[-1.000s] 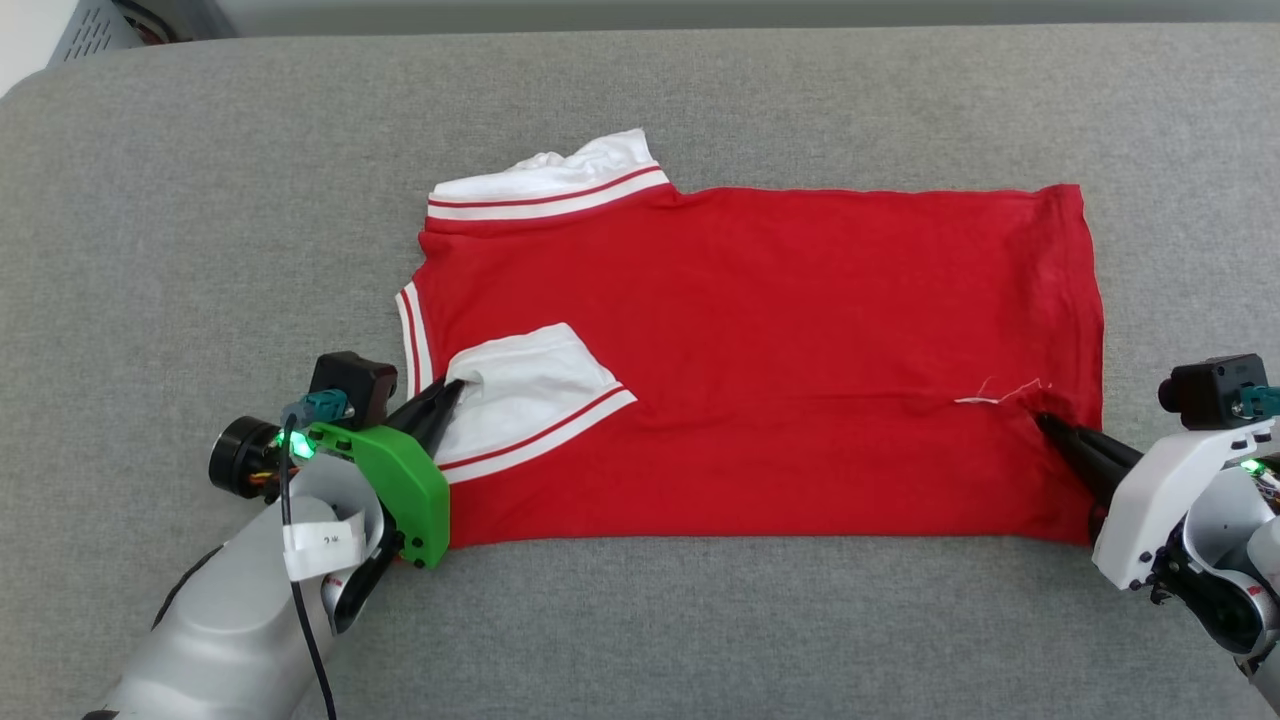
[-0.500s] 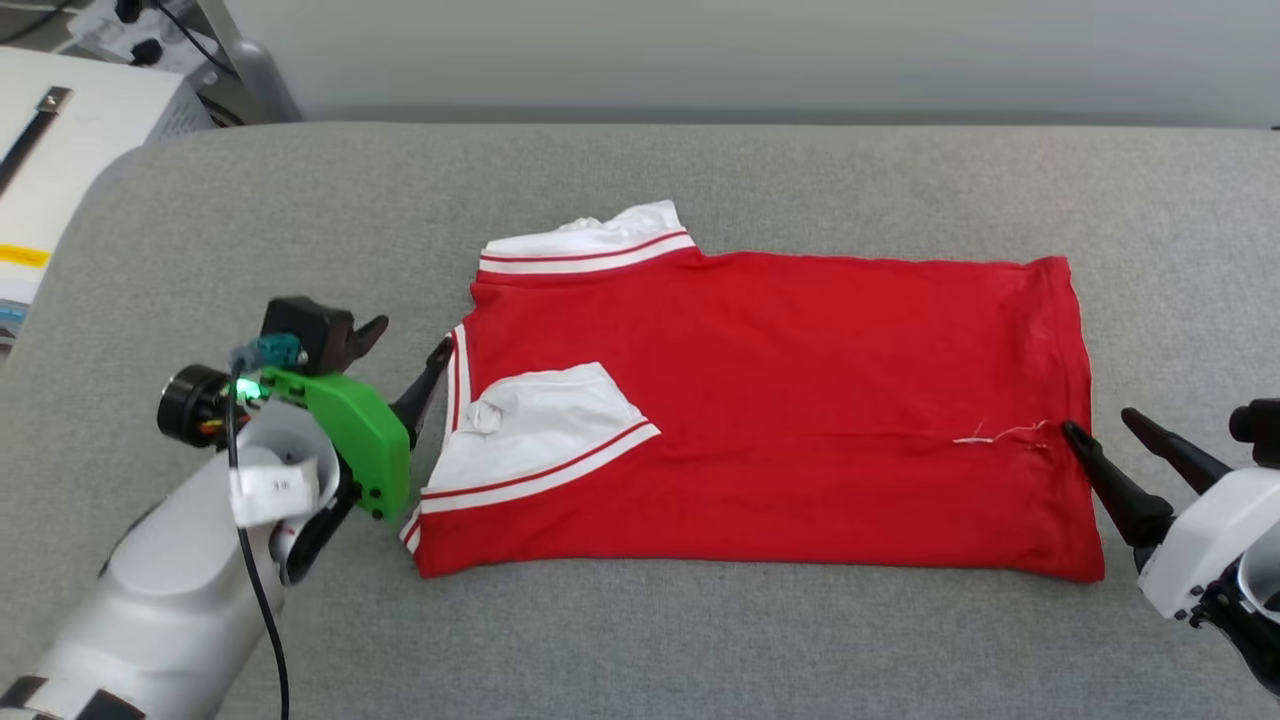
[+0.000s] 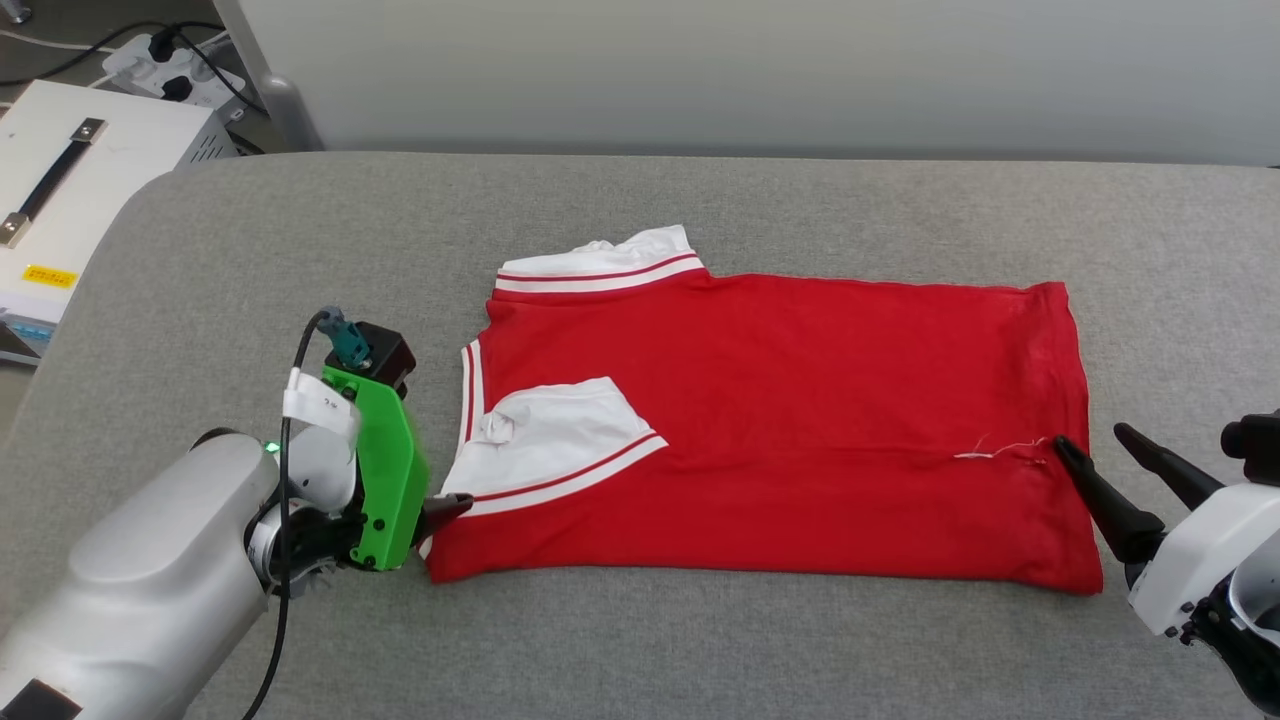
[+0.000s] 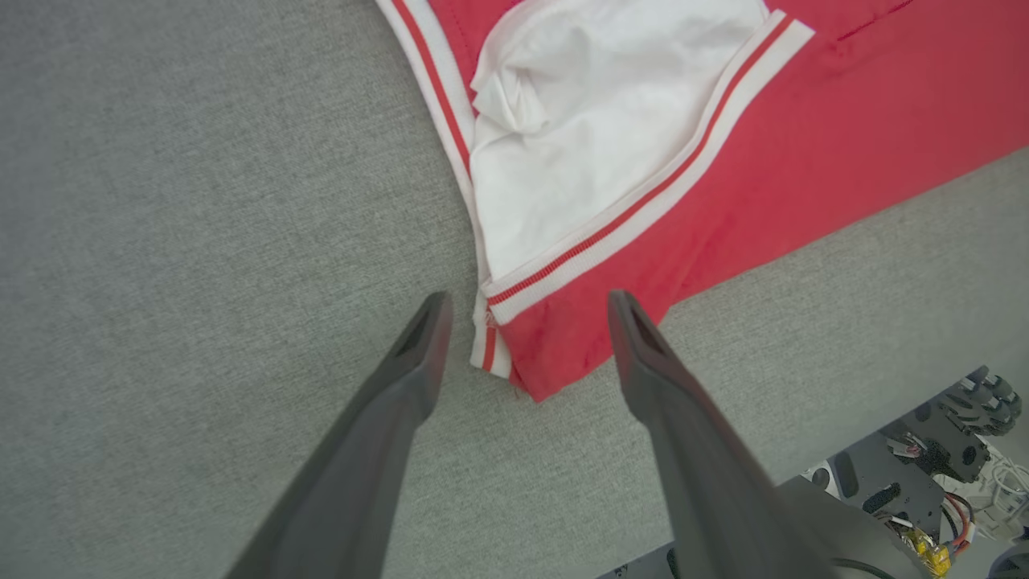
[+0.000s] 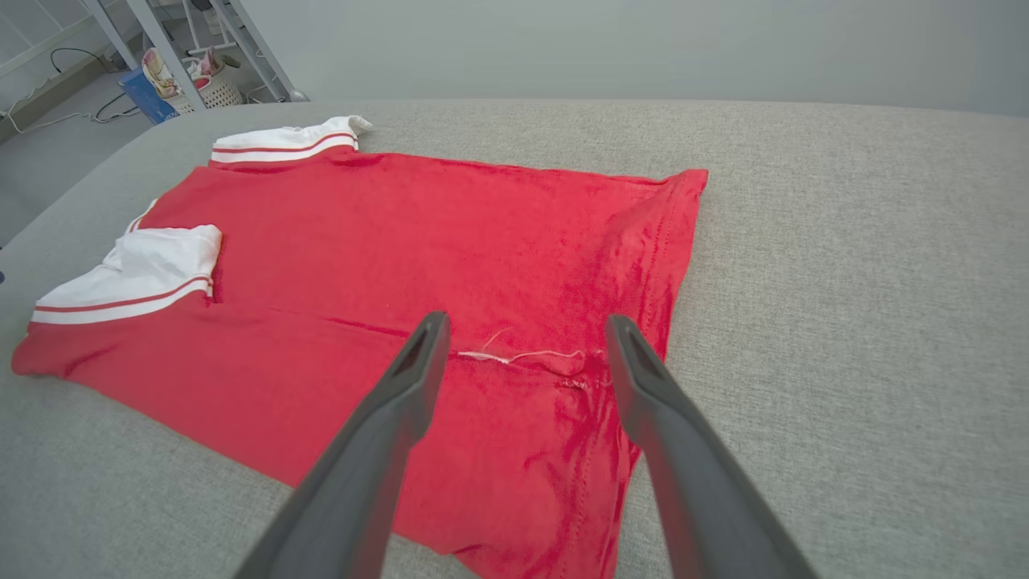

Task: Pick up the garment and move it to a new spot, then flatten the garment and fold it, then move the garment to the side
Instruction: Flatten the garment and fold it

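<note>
The garment (image 3: 780,420) lies flat on the grey padded surface, folded lengthwise, plain red face up, and its print is hidden. One white sleeve (image 3: 555,440) is folded over the red body, and the other sleeve (image 3: 600,262) sticks out at the far left corner. My left gripper (image 3: 445,505) is open at the garment's near left corner. In the left wrist view its fingers (image 4: 418,354) straddle that corner (image 4: 530,362) from just above. My right gripper (image 3: 1090,438) is open at the right hem (image 5: 643,265), beside a loose white thread (image 5: 514,356), holding nothing.
The grey padded surface (image 3: 700,640) extends on all sides of the garment. A white box with a handle (image 3: 90,190) and a power strip (image 3: 170,65) sit off its far left corner. A pale wall runs along the back. Parts of the robot's base (image 4: 924,482) show below the near edge.
The camera has tilted up. Both grippers let go: the left opened off the white sleeve and moved to the near left corner; the right opened at the hem and backed off slightly.
</note>
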Controlling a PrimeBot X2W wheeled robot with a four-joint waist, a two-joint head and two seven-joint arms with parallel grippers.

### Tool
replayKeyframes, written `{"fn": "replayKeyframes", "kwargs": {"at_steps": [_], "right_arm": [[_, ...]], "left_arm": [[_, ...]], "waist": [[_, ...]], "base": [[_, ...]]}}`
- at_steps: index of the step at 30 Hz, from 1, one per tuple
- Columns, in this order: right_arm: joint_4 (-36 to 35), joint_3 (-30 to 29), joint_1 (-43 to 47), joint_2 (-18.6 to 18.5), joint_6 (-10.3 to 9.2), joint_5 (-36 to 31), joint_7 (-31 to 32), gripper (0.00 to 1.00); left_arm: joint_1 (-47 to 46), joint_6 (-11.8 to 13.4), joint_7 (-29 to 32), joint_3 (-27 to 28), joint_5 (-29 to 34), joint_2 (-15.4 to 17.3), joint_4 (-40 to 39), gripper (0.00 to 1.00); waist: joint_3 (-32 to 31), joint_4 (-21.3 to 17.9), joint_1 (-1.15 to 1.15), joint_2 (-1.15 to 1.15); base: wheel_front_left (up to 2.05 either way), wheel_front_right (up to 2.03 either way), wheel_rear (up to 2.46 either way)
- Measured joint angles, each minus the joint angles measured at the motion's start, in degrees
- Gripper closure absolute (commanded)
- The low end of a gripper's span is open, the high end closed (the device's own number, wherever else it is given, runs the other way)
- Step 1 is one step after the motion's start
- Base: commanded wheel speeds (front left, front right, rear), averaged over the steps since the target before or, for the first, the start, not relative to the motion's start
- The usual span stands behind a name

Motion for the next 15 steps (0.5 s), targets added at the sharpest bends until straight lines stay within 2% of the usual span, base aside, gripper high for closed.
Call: {"fn": "replayKeyframes", "kwargs": {"at_steps": [6,11,15], "right_arm": [[-0.7,-0.4,0.0,1.4,0.00,-0.6,1.3,0.00],[-0.7,-0.4,-0.3,2.0,0.00,-1.0,2.0,0.00],[-0.7,-0.1,-1.1,2.7,0.00,-1.3,2.0,0.00]], "left_arm": [[0.7,0.0,1.2,-0.4,-2.4,-1.0,4.0,0.00],[2.2,0.0,1.0,-1.9,-2.1,-2.8,8.0,0.00],[2.4,0.0,0.1,-2.2,-2.1,-3.1,10.5,0.00]], "waist": [[1.5,-0.8,0.00,0.00],[3.1,-1.6,0.00,0.00],[4.1,-2.4,0.00,0.00]], "base": [[0.00,0.00,0.00],[0.00,0.00,0.00],[0.00,0.00,0.00]]}}
